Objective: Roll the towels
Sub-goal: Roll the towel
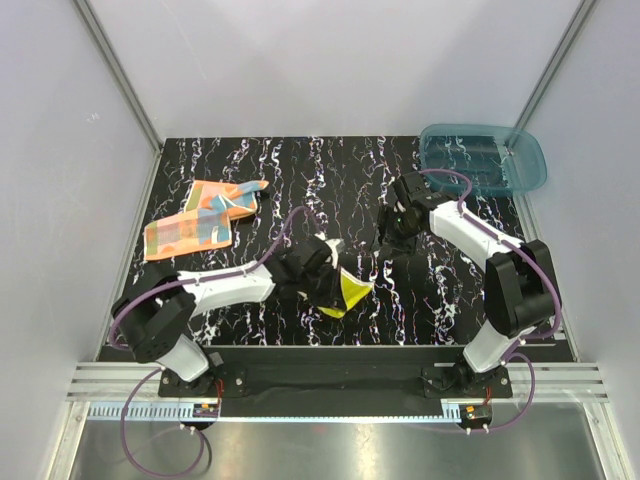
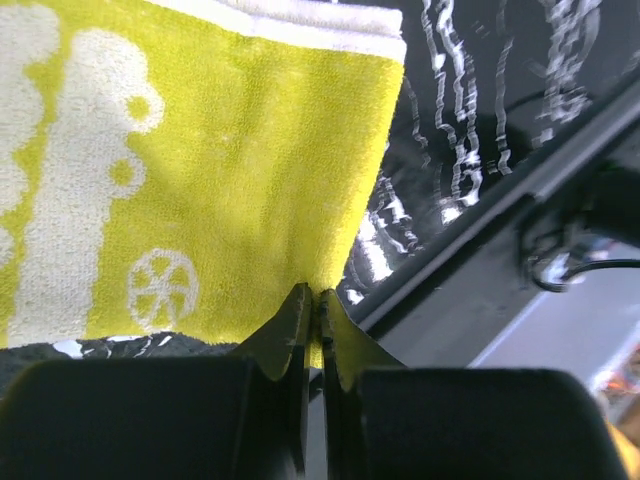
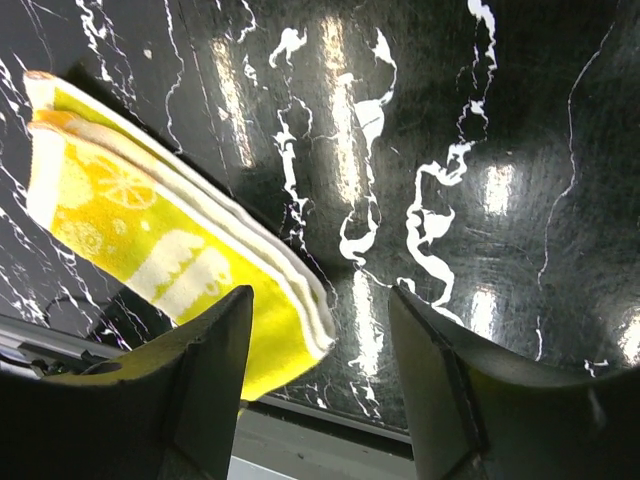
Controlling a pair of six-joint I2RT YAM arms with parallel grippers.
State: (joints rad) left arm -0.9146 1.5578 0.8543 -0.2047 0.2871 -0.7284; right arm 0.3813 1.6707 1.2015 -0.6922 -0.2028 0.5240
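Both towels look unrolled: the left hand (image 2: 312, 300) pinches the folded yellow towel (image 1: 352, 295) at the near edge of the bench (image 1: 300, 170), the right hand (image 3: 320, 295) hangs open, and the orange towel (image 1: 200, 222) lies loose far left.

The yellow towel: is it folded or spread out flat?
Folded. The yellow towel shows several stacked layers along its edge in the right wrist view.
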